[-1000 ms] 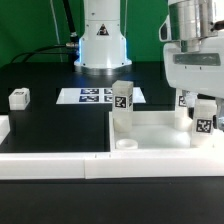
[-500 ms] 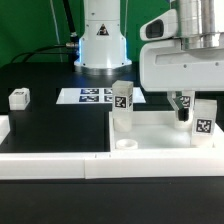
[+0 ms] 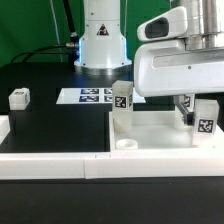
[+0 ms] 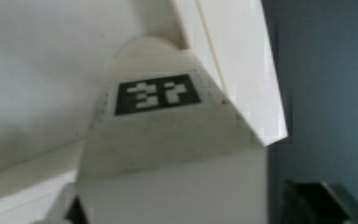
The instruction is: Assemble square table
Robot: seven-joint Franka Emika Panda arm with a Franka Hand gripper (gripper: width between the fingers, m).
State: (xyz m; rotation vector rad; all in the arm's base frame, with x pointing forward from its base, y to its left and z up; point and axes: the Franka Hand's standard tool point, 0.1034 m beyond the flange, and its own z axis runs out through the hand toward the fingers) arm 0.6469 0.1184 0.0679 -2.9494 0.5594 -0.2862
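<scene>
The wrist has turned since a second ago. The jaws straddle the small white tagged plastic leg (image 3: 205, 122) — upright at the large white square slab's (image 3: 150, 126) corner on the exterior view's right; whether they clamp it, I cannot tell.

Tabletop (image 3: 160, 128) at exterior view's right (two legs (image 3: 122, 100) (image 3: 205, 120) upright on it); marker board (image 3: 92, 96) behind; third leg (image 3: 19, 97) leftward

The white base (image 3: 100, 40) stands upright at the far middle. The bulky white wrist (image 3: 180, 62) hangs low at the exterior view's right, its gripper (image 3: 187, 108) pointing straight down. The jaws stand somewhat over half open.
</scene>
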